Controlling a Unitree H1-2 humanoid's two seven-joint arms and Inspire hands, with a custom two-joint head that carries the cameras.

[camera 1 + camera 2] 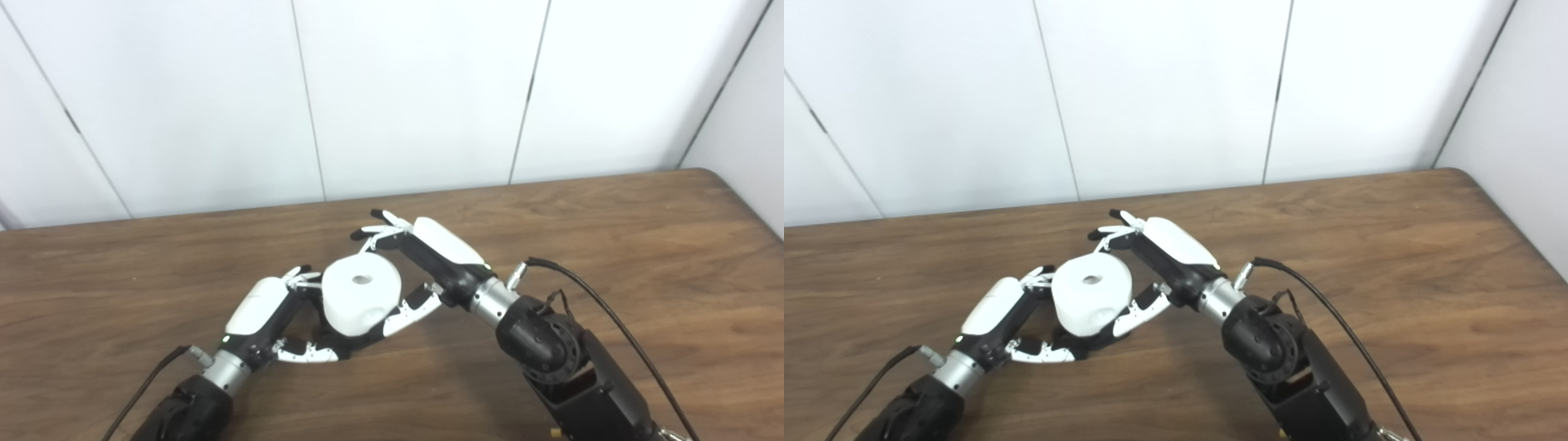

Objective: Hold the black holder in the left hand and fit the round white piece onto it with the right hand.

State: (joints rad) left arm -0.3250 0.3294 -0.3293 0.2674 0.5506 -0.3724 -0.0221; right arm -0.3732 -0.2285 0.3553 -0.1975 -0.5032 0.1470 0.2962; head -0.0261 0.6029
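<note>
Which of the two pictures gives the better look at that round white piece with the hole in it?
The left eye view: the round white piece sits near the picture's middle, its top hole and side dimple plain. The right eye view shows the same piece further left, equally unblocked, between both hands.

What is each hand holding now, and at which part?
The right hand grips the round white piece by its curved side wall. The left hand is closed beneath it; the black holder is mostly hidden, so its hold cannot be told.
</note>
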